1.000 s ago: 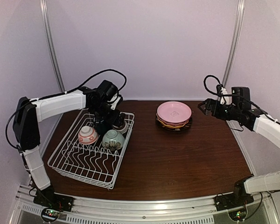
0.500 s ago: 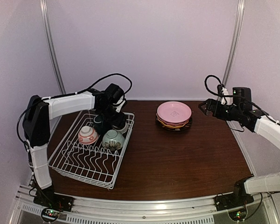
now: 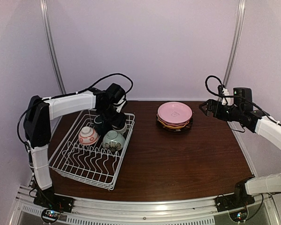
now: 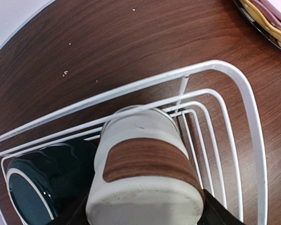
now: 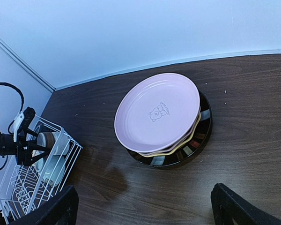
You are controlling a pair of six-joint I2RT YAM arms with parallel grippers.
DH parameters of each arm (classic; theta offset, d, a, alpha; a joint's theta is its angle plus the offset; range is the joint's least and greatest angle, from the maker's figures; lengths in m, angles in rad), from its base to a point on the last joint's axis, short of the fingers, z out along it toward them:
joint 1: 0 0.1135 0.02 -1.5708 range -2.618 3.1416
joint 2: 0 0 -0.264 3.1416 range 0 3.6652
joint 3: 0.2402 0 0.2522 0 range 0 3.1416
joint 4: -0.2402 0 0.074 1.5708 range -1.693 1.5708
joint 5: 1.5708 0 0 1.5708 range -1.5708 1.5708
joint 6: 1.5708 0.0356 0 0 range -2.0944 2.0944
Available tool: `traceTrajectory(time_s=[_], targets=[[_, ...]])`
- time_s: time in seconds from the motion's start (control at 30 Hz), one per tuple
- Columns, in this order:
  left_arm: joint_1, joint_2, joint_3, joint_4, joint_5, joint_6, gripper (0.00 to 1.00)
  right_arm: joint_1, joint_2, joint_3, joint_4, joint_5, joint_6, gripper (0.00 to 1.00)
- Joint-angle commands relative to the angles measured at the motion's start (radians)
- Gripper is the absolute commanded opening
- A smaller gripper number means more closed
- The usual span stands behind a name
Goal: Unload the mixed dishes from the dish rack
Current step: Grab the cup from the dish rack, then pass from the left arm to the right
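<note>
Four cups sit in the white wire dish rack [image 3: 86, 161], all gathered in its far half, while the wavy plate slots in its near half hold nothing. The left pincer [image 3: 113, 117] reaches down into the rack's far right corner and is clamped on the beige-and-brown cup [image 4: 145, 164]. In the left wrist view the cup's pale base is wedged between the two dark fingers [image 4: 72, 213], and its body lies against the corner wires of the rack. The dark green cup [image 4: 42, 183] is just beside it, deeper inside the rack, with its pale-ringed base showing. Nearer the rack's middle stand the red-and-white patterned cup [image 3: 88, 135] and the pale green cup [image 3: 113, 139], side by side and almost touching.

Outside the rack, off to its right on the dark wood worktop [image 3: 178, 159], the plates are stacked. The light pink plate [image 3: 174, 112] lies on top, the rim of a yellow plate [image 5: 178, 149] peeks out below it, and a dark glossy plate [image 5: 203, 133] is at the bottom.

The right pincer [image 3: 203, 107] hangs in the air farther right, well apart from the rack and just beyond the plate stack, with its jaws spread wide and nothing between them.
</note>
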Motion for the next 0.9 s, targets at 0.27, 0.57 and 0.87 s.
traceTrajectory(time_s=[0.27,0.57,0.87], targets=[[-0.001,-0.218,0.044,-0.048,0.026,0.020,0.45,0.006,0.057,0.088,0.033,-0.169,0.013,1.00],[-0.001,-0.448,-0.028,0.113,0.285,0.022,0.45,0.103,0.095,0.141,0.169,-0.314,0.123,0.96],[-0.012,-0.654,-0.224,0.449,0.563,-0.029,0.44,0.332,0.144,0.229,0.335,-0.338,0.211,0.84]])
